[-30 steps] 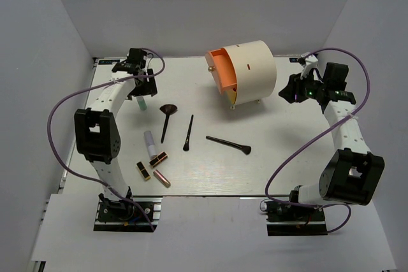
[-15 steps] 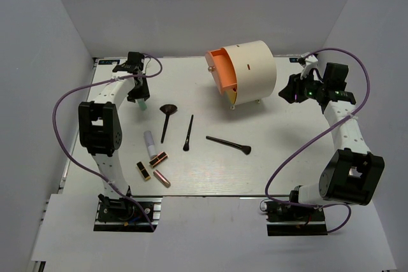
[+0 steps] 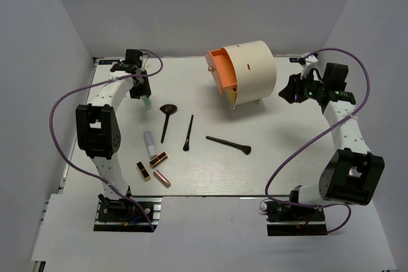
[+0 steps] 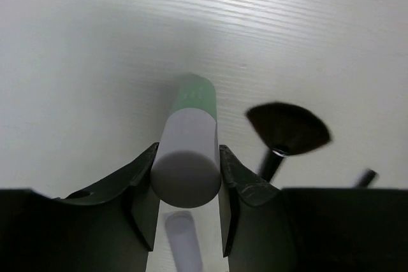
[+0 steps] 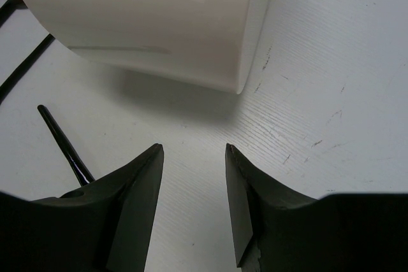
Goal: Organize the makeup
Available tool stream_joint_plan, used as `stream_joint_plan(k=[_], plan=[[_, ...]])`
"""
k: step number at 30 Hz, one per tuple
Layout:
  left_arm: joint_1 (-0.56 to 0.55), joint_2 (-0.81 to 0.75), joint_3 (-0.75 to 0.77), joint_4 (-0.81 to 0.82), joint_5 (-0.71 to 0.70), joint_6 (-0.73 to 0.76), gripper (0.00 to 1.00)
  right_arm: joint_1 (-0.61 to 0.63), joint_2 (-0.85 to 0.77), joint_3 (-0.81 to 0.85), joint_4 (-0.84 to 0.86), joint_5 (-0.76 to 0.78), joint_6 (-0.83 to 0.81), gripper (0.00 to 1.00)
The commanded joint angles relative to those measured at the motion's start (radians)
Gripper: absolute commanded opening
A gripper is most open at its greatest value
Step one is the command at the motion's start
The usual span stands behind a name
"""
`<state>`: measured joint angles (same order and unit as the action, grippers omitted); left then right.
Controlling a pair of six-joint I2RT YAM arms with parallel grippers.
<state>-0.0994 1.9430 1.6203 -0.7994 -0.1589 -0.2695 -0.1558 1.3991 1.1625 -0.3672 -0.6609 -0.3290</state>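
My left gripper is shut on a green and white tube at the table's back left, with the tube's green end pointing down toward the table. On the table lie a fan brush, a thin black brush and a third brush. A pale tube and three lipsticks lie front left. My right gripper is open and empty, just right of the cream cylinder.
The large cream cylinder with an open orange drawer stands at the back centre. A black brush handle shows at the left of the right wrist view. The table edge runs along the front.
My left gripper has shut on the green and white tube and shifted it slightly right and back. The right arm has not moved.
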Motion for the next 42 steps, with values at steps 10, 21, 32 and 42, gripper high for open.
stream_joint_plan(k=[10,21,32,42], plan=[[-0.017,-0.271,0.124,0.227,0.623,-0.102,0.12,0.001,-0.040,-0.009,0.008,-0.016,-0.002,0.50],[-0.026,-0.216,0.141,0.722,1.203,-0.359,0.05,-0.001,-0.054,-0.023,0.014,-0.020,0.001,0.50],[-0.054,-0.017,0.263,1.100,1.289,-0.646,0.04,0.001,-0.052,-0.021,0.028,-0.022,0.013,0.50],[-0.085,0.165,0.429,1.201,1.320,-0.711,0.04,0.001,-0.041,-0.017,0.036,-0.023,0.022,0.50]])
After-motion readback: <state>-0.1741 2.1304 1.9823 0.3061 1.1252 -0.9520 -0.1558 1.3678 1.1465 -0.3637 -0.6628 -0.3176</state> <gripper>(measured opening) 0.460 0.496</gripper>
